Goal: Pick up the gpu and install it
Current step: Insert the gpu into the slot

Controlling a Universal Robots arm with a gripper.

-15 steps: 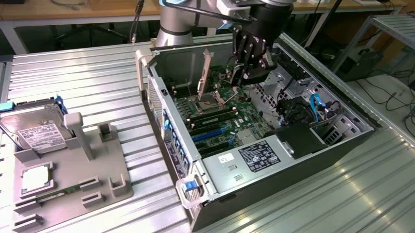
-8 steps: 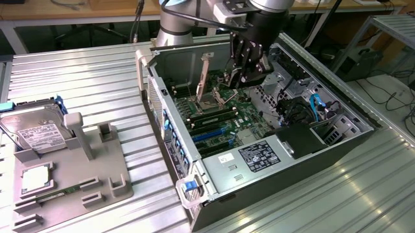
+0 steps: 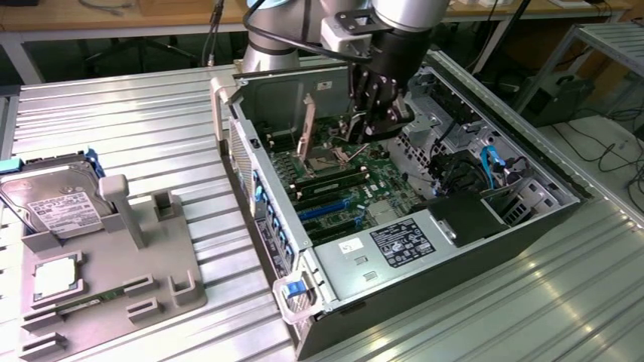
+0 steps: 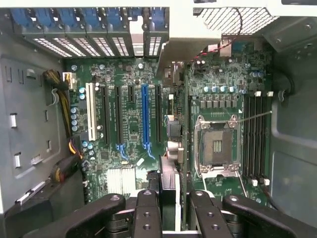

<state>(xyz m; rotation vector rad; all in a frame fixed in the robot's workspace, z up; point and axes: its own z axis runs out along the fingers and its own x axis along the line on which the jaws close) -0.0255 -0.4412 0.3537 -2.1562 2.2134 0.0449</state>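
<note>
My gripper (image 3: pixel 370 105) hangs inside the open computer case (image 3: pixel 252 188), above the motherboard (image 3: pixel 348 177). It is shut on the gpu (image 4: pixel 171 134), a thin dark card that the wrist view sees edge-on, running away from the fingers (image 4: pixel 147 213) towards the rear slot openings. The card's metal bracket end (image 4: pixel 176 47) is well short of the case's back wall. The card hovers over the board between the long blue slot (image 4: pixel 144 114) and the empty CPU socket (image 4: pixel 216 146), not seated in any slot. In the exterior view the card (image 3: pixel 354 121) shows to the left of the fingers.
A grey fixture tray (image 3: pixel 151 279) at the exterior view's left holds a silver hard drive (image 3: pixel 56 200), a CPU (image 3: pixel 56 275) and a green memory stick (image 3: pixel 86 305). The power supply (image 3: pixel 403 241), cables (image 3: pixel 493 166) and the case walls crowd the board.
</note>
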